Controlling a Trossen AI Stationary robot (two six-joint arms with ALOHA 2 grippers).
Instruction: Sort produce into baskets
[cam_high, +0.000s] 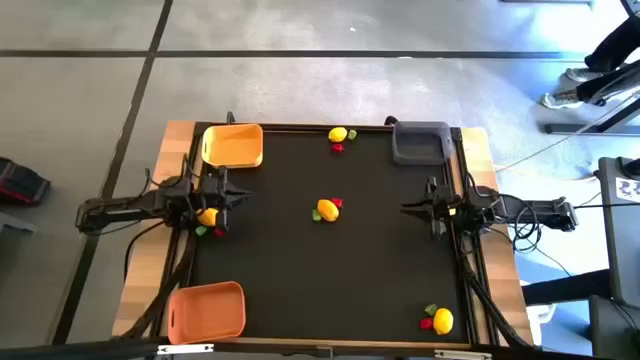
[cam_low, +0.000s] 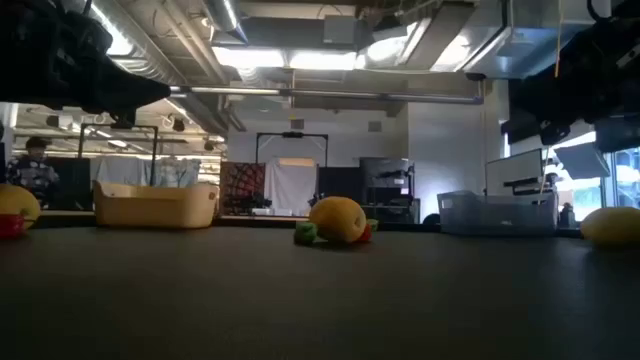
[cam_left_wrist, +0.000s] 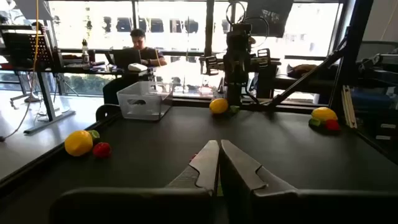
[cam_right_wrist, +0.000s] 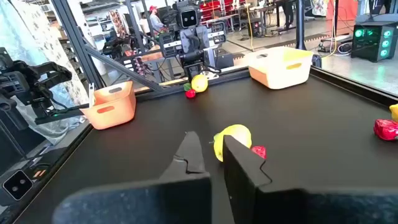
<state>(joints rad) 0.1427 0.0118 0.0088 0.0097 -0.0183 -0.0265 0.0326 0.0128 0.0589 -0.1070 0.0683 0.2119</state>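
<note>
Each of several produce clusters on the black mat has a yellow lemon with small red and green pieces: one at the centre, one at the far edge, one at the near right corner, and one beside my left arm. The yellow basket stands at the far left, the dark grey basket at the far right, and the orange basket at the near left. My left gripper is shut and empty at the left side. My right gripper is slightly open and empty at the right side, pointing at the centre lemon.
Wooden table borders frame the mat. Open mat lies between the two grippers around the centre cluster. A person sits in the room beyond the table, and cables trail off to the right.
</note>
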